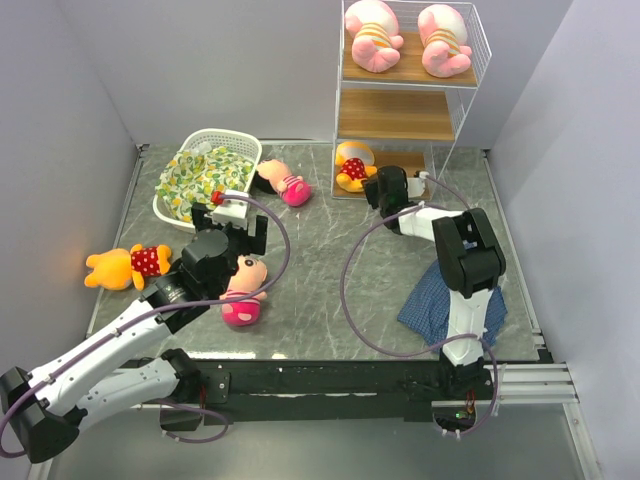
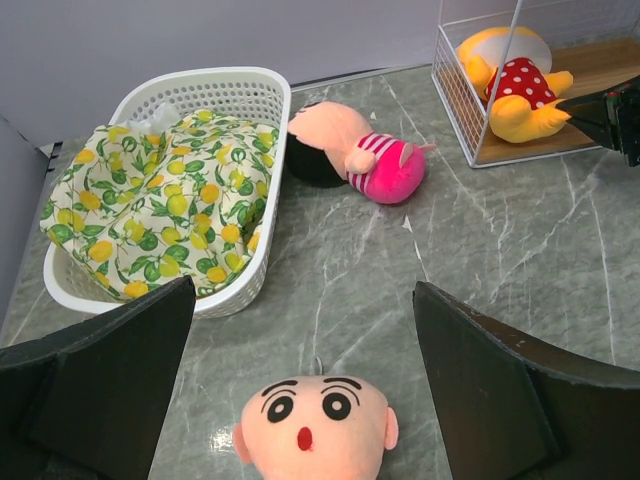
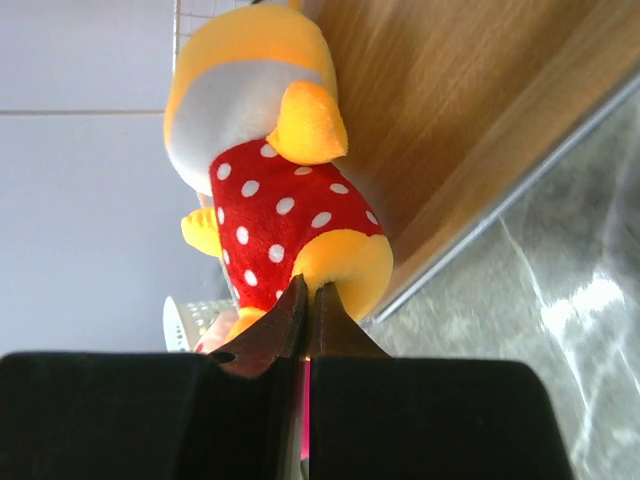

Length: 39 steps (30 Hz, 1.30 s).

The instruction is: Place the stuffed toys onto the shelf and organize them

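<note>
The shelf [image 1: 400,115] stands at the back right, with two pink striped piglets [image 1: 372,35] [image 1: 443,40] on its top board. An orange-yellow bear [image 1: 352,167] in a red dotted shirt lies on the bottom board [image 3: 450,120]. My right gripper [image 1: 378,188] is shut, its tips [image 3: 308,290] pinching this bear's [image 3: 270,200] foot. My left gripper [image 1: 232,235] is open above a pink-clad doll [image 1: 244,290]; the doll's head [image 2: 315,430] lies between and below the spread fingers [image 2: 480,380]. A second doll [image 1: 283,183] lies by the basket. A second bear [image 1: 125,266] lies at the far left.
A white lattice basket [image 1: 235,140] holding a green-yellow patterned cloth [image 1: 200,178] sits at the back left. A blue plaid cloth [image 1: 432,300] lies under the right arm. The shelf's middle board is bare. Grey walls close in on both sides.
</note>
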Motion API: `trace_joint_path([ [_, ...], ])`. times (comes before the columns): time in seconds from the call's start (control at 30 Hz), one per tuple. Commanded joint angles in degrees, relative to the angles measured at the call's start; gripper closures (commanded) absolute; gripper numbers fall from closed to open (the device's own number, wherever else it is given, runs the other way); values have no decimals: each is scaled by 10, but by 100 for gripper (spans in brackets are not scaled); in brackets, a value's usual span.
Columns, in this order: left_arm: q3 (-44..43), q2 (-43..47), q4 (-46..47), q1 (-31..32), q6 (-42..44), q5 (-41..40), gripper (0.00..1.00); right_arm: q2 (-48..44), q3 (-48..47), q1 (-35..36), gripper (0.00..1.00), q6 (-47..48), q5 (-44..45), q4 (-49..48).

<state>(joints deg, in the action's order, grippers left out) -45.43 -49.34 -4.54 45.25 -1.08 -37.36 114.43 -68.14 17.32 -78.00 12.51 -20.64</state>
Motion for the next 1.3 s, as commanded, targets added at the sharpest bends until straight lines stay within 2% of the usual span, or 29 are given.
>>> trace_joint_path([
  [0.0,-12,-2,11,1,3,-2,4,23,-41,-7,100,16,25,-25],
  [0.17,-13,-5,10,1,3,-2,4,38,-56,-8,97,34,31,-31],
  [0.27,-12,-5,12,1,4,-3,4,38,-62,-10,84,47,32,-34],
  [0.3,-12,-6,12,1,4,-3,4,35,-58,-11,75,49,32,-41],
  [0.4,-13,-8,11,1,4,-7,4,25,-53,-12,63,60,19,-47],
  [0.6,-11,-8,9,1,-1,-16,4,-29,-2,-16,51,83,-9,-55],
  [0.77,-20,-16,-6,1,-23,-36,4,-92,68,-16,49,97,-51,-80],
  [0.8,-27,-26,-18,1,-49,-40,4,-101,86,-14,49,100,-60,-71],
  [1.0,-86,-87,-223,0,-231,-43,4,-175,199,-11,49,131,-123,-105],
  [1.07,-92,-102,-283,0,-264,-24,4,-204,217,-11,49,155,-143,-100],
  [1.27,-90,-159,-372,-3,-371,-31,4,-277,299,-10,48,199,-208,-114],
])
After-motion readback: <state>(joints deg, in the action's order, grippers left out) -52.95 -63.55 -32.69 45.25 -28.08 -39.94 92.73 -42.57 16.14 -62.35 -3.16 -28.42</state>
